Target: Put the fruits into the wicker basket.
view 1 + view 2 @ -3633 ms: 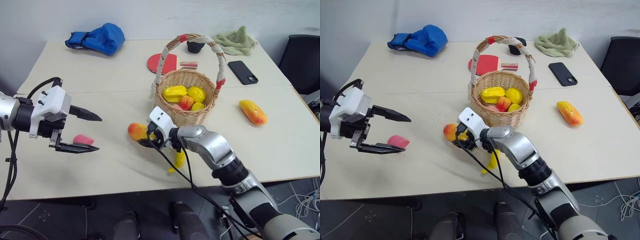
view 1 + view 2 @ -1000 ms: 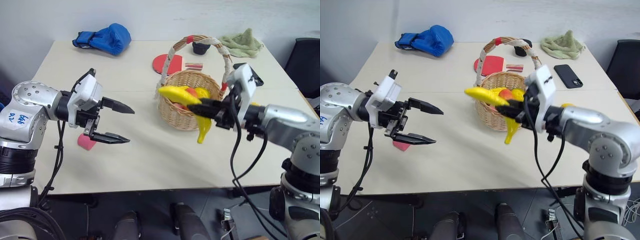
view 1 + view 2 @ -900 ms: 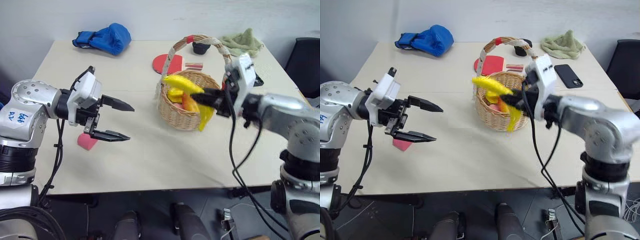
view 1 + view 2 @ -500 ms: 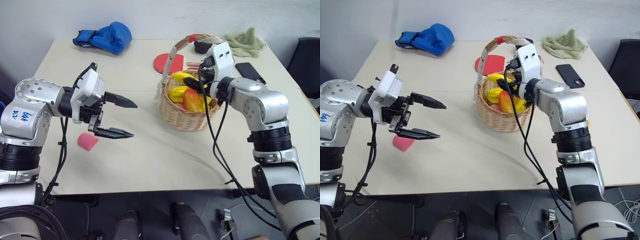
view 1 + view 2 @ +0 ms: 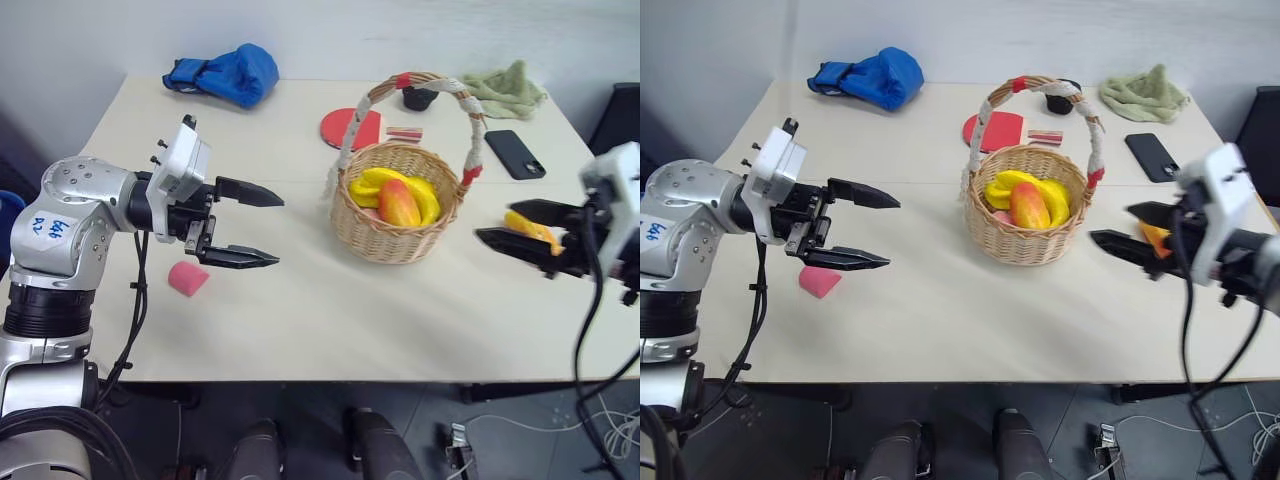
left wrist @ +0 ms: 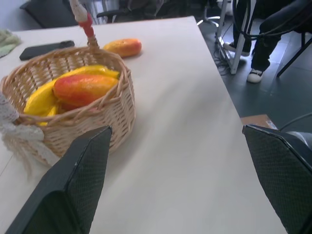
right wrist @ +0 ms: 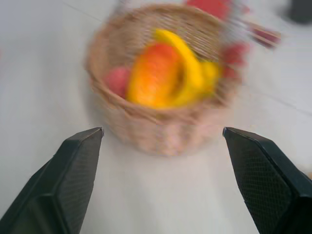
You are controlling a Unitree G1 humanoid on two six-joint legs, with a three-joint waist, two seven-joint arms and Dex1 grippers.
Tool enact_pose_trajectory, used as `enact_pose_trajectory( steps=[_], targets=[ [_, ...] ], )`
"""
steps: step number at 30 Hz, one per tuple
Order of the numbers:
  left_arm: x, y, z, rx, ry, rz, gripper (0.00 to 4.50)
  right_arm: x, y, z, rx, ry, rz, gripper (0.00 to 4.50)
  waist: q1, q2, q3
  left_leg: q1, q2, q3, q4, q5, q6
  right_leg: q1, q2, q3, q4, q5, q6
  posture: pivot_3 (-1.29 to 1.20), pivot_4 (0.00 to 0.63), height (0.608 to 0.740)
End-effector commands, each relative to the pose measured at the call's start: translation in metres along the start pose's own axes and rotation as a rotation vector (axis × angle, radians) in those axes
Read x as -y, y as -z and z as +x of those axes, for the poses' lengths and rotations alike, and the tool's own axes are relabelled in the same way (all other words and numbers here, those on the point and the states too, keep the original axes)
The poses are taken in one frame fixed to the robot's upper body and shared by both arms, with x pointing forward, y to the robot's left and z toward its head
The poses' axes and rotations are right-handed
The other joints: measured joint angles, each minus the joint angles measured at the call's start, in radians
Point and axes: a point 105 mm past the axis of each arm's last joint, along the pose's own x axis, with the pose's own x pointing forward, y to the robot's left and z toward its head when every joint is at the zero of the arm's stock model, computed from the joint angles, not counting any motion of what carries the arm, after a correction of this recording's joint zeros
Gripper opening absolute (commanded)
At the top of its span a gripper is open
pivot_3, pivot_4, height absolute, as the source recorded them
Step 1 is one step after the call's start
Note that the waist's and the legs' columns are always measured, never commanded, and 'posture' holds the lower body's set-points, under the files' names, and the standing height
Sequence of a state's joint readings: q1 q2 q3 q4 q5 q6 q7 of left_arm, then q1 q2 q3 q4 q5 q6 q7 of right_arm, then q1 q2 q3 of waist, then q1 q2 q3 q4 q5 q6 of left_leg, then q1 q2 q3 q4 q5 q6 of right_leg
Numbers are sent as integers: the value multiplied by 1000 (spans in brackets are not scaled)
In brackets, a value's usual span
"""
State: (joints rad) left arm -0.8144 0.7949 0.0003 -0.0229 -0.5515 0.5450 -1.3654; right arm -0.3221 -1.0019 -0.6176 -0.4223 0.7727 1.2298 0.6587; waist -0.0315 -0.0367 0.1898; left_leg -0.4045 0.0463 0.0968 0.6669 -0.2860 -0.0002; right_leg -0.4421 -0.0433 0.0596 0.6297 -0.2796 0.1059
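Wicker basket: your wicker basket (image 5: 396, 205) stands upright near the middle of the table (image 5: 300, 320), a little toward the right edge, handle arching over it.
Fruit in the basket: a curved banana (image 5: 385, 180) lies across the heap, and a red-blushed mango (image 5: 399, 203) rests on top beside it; a small red fruit (image 7: 116, 80) peeks out low against the wall in the right wrist view.
Fruit on the table: one more mango (image 6: 123, 47) lies on the bare table beyond the basket, toward the right edge, partly behind your right gripper in the head views.
Right gripper: your right gripper (image 5: 518, 228) hangs above the table's right edge, fingers partly open with nothing between them, pointing back at the basket and well apart from it.
Left gripper: your left gripper (image 5: 268, 228) hovers over the left half of the table, fingers wide apart and empty, aimed across at the basket.
Pink piece: a small pink cylinder (image 5: 187, 278) lies on the table below the left gripper, near the front edge.
Far edge: a blue glove (image 5: 228, 74) sits at the far left corner, a green cloth (image 5: 505, 86) at the far right.
Behind the basket: you've got a red paddle (image 5: 351, 128) and a dark phone (image 5: 514, 153) lying flat.
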Motion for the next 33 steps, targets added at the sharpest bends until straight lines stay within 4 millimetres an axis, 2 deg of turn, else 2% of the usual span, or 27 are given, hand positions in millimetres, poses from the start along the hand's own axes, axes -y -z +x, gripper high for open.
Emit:
enact_pose_trajectory(
  steps=[1, 4, 10, 12, 17, 22, 31, 33],
  targets=[
    [2, -13, 3, 30, 12, 45, 4500, 48, 1, -18, 10, 209, -18, 4466, -8, 0, 0, 1, 0, 1, 0, 1, 0, 0, 0, 1, 0, 1, 0, 0, 150, 740],
    [3, -16, 8, 48, 24, 47, 4500, 74, 23, -8, -59, 267, -53, 4466, -19, 1, 0, 2, 0, 1, -1, 2, 0, 0, 1, 1, 0, 1, 0, 0, 150, 740],
    [6, -14, 14, 48, 25, 47, 4500, 87, 44, 36, -100, 229, -57, 4466, -30, 3, 0, 1, 1, 1, -1, 3, -2, -2, 3, 3, 3, 1, 0, 0, 150, 740],
    [7, -16, 15, 50, 13, 50, 4500, 97, 52, 55, -108, 260, -41, 4466, -29, 3, 0, 1, 1, 1, -1, 4, -3, -2, 3, 3, 4, 1, 0, 0, 150, 740],
    [9, -20, 14, 52, -6, 52, 4500, 111, 62, 79, -134, 289, -22, 4466, -24, 4, 1, 0, 1, 2, -1, 4, -4, -2, 3, 3, 4, 1, 0, 0, 150, 740],
    [10, -21, 9, 44, -29, 52, 4500, 128, 71, 86, -193, 376, -75, 4466, -23, 4, 1, 0, 0, 4, -1, 5, -4, -2, 3, 2, 4, 1, 0, 0, 150, 740],
    [10, -29, 7, 66, -54, 52, 4500, 125, 89, 99, -228, 329, -46, 4466, -30, 4, 1, 1, 1, 7, -1, 6, -6, -2, 3, 2, 6, 1, 0, 0, 150, 740],
    [9, -37, 7, 101, -54, 47, 4500, 125, 90, 100, -221, 329, -32, 4092, -31, 4, 1, 1, 1, 7, -1, 6, -6, -2, 3, 2, 6, 1, 0, 0, 150, 740]
  ],
)
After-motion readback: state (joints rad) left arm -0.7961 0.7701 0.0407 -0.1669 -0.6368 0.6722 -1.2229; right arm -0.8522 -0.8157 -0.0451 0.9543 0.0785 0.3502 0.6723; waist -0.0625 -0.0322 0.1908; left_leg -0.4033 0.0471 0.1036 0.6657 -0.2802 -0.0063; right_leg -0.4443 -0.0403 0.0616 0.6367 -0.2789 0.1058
